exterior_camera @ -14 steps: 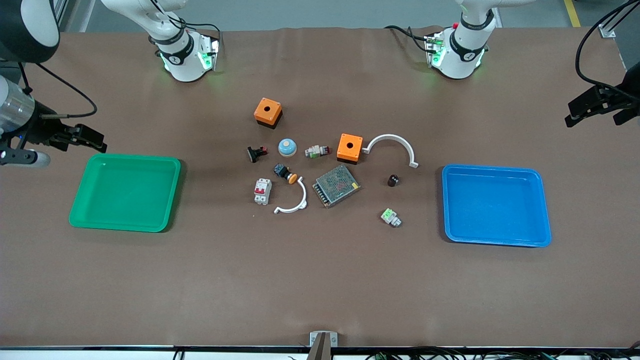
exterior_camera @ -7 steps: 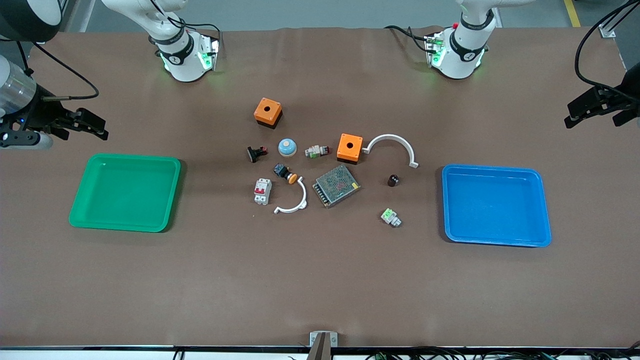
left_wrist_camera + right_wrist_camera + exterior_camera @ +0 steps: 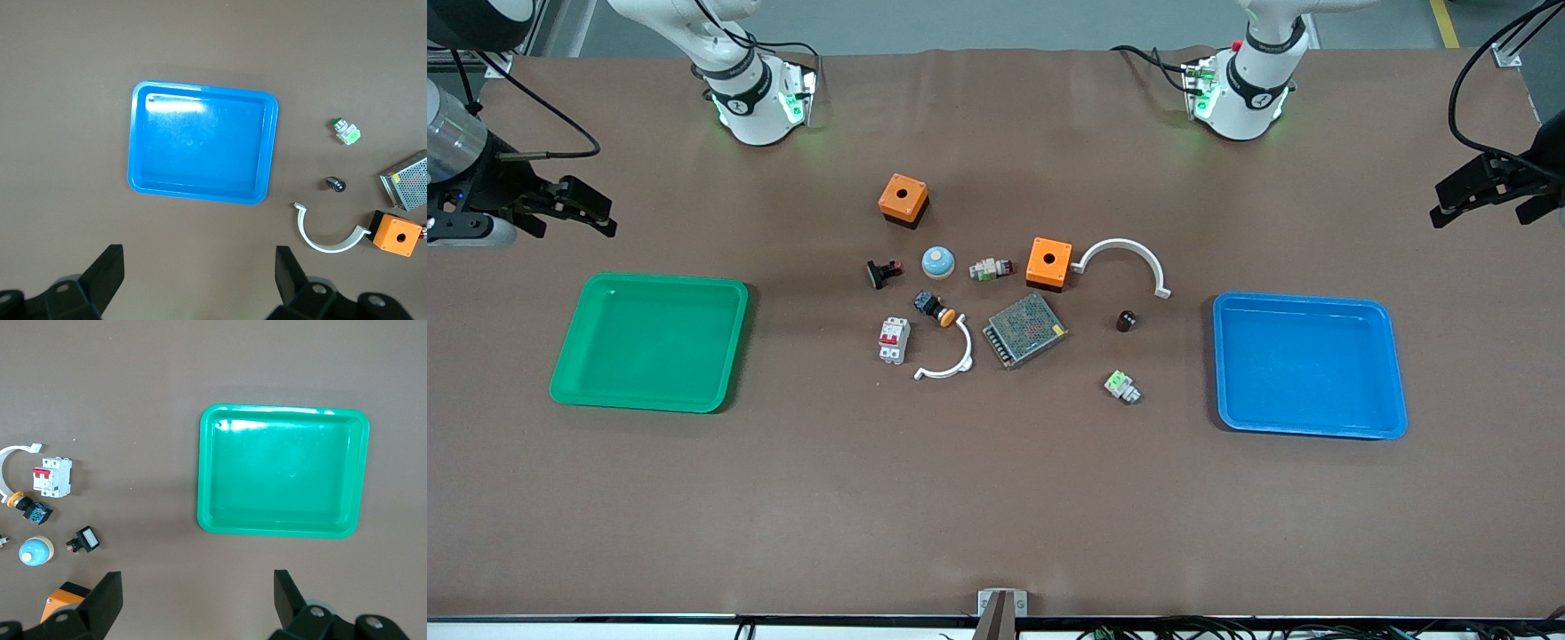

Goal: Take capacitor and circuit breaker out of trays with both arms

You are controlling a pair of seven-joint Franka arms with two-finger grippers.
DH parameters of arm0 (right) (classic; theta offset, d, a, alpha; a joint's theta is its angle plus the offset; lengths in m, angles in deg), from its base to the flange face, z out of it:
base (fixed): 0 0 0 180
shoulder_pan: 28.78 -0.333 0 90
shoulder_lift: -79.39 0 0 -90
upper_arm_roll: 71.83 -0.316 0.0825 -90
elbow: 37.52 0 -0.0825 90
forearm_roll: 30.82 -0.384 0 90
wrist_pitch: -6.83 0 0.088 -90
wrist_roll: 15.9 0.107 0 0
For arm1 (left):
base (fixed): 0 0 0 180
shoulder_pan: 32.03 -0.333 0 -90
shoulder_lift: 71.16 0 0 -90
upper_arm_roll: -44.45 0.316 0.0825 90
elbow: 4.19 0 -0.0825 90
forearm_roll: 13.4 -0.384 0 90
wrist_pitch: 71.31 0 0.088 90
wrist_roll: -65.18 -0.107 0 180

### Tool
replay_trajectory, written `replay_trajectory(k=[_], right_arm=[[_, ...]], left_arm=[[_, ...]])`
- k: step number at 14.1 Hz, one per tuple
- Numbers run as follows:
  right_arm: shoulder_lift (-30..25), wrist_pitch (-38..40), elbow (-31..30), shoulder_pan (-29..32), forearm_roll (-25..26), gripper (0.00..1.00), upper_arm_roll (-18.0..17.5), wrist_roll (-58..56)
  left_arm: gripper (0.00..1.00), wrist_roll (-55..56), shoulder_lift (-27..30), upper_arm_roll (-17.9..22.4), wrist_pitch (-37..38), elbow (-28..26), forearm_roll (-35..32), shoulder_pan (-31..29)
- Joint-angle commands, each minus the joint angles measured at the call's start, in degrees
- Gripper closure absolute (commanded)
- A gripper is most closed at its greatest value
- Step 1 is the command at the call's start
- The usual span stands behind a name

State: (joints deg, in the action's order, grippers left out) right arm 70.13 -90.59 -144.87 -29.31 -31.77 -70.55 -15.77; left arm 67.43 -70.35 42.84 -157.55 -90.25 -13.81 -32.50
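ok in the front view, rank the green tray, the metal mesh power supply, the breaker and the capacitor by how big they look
Largest to smallest:
1. green tray
2. power supply
3. breaker
4. capacitor

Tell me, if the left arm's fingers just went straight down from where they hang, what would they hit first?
Probably the shallow blue plastic tray: the open left gripper points down over it.

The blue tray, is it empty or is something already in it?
Empty. In the front and left wrist views the blue tray shows only bare floor; the capacitor lies on the table beside it.
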Motion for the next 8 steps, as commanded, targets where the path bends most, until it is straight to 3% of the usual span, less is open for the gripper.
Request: replay_trajectory(k=[1,8], right_arm=[[-1.7,-1.2,-1.5,1.2,-0.1,0.00,-1.0,0.0],[4.0,-0.6,5.5,1.2,-0.2,0.00,-0.8,0.1]], left_arm=[[0.00,-0.9,1.7,-0.3,-0.9,-1.8,-0.1,-0.2],[0.00,-0.8,2.7,-1.3,-0.8,-3.4,-0.1,-0.1]])
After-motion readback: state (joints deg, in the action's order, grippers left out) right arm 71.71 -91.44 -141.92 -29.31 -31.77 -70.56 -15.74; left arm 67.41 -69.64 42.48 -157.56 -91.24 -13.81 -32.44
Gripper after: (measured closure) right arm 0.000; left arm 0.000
